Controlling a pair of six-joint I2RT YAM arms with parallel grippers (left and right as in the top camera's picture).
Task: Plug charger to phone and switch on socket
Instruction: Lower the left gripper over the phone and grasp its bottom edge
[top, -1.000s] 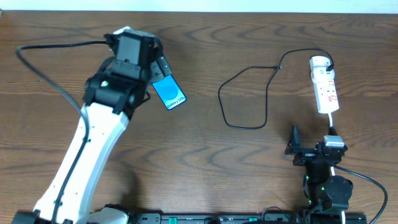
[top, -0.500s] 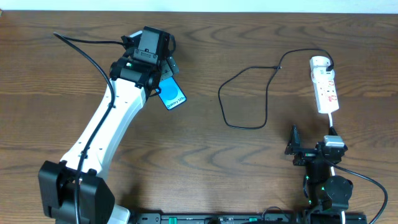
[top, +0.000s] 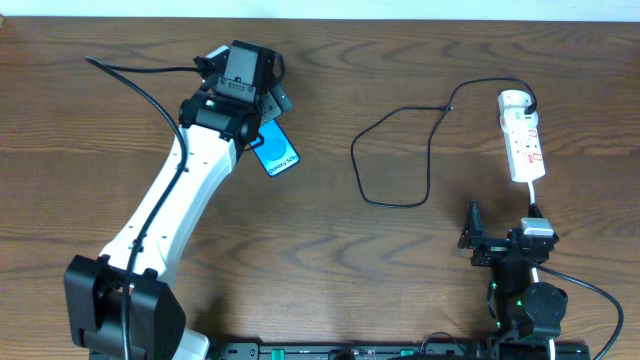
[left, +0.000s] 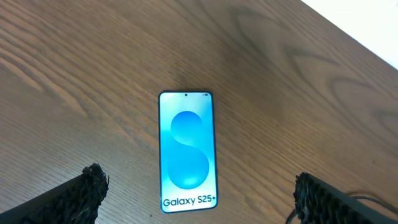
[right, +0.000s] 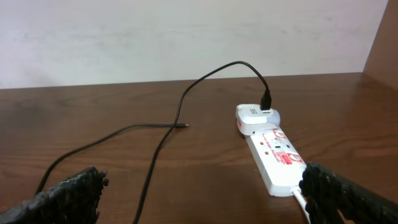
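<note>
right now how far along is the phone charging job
Done: the charger's white plug head already sits in the socket. In hand: nothing; the left gripper hovers open over the phone, and the right gripper is open near the socket. Left: the connector tip lies loose on the table, apart from the phone, and whether the socket is switched on cannot be read.

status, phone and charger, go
Both open: left hand over phone, right hand facing socket. White head of charger in socket, tip loose, not in phone. Nothing blocking.
</note>
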